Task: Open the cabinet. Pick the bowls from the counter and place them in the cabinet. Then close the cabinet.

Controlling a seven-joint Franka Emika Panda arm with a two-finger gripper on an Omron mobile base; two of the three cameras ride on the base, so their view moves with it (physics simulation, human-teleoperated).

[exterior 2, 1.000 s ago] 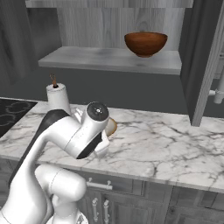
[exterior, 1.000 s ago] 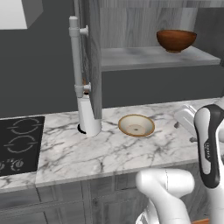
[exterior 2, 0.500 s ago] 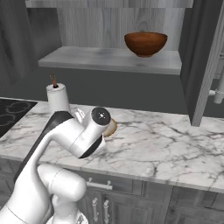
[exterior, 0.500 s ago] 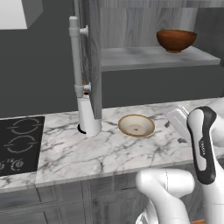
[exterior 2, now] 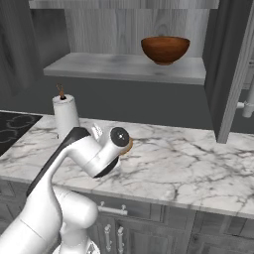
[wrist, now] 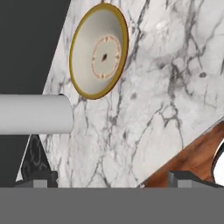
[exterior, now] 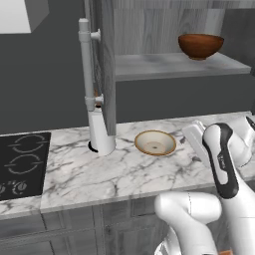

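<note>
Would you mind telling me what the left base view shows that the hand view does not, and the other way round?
Left base view alone: the reddish-brown bowl on the cabinet shelf, and the black cooktop. Hand view alone: the open gripper with nothing between its fingertips, and a strip of brown floor. Both: the cream bowl on the marble counter, beside the paper towel roll.

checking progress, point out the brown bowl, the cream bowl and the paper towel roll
brown bowl (exterior: pixel 200 46), left base view, outer wall.
cream bowl (exterior: pixel 155 142), left base view, inner floor.
paper towel roll (exterior 2: pixel 66 115), right base view, side.
</note>
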